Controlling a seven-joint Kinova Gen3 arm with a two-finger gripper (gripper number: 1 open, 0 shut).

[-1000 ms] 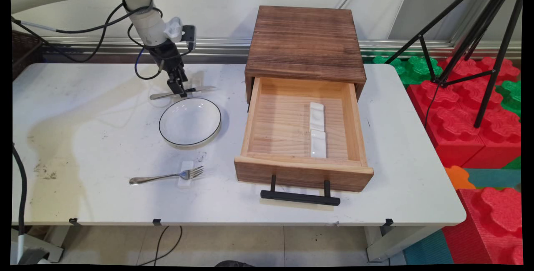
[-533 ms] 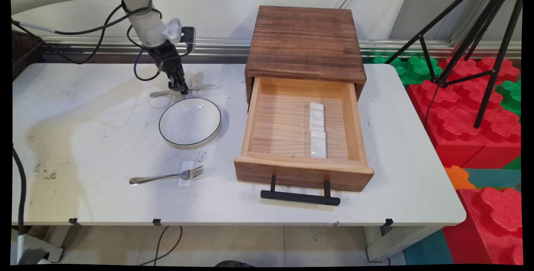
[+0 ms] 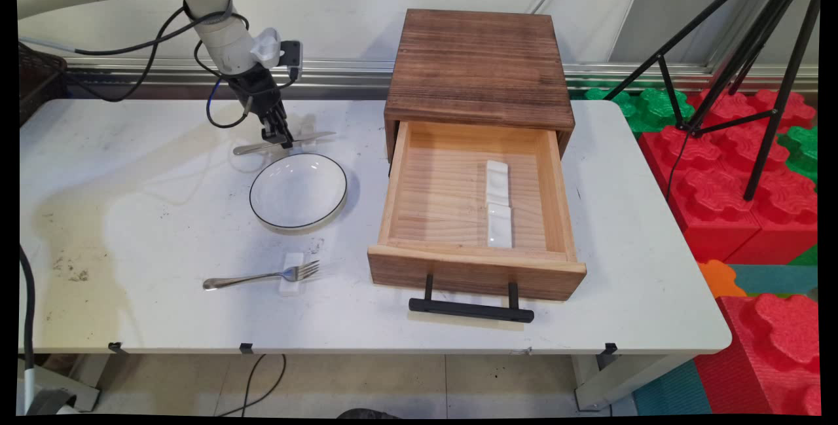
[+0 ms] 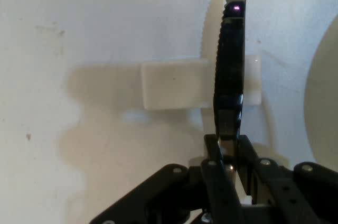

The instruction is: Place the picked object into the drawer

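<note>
The black two-finger gripper (image 3: 280, 141) had its jaws shut tight on a shiny metal knife (image 3: 308, 140) with a saw-toothed edge, above a small white block rest (image 4: 174, 84) on the white surface (image 3: 131, 215), just behind a round white plate with a dark rim (image 3: 298, 192).

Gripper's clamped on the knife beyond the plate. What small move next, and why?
Probably a short straight lift. The black two-finger gripper is shut on the serrated metal knife, whose blade lies across the small white rectangular rest, close beside the black-rimmed white plate. Rising first should clear both before any sideways travel.
</note>
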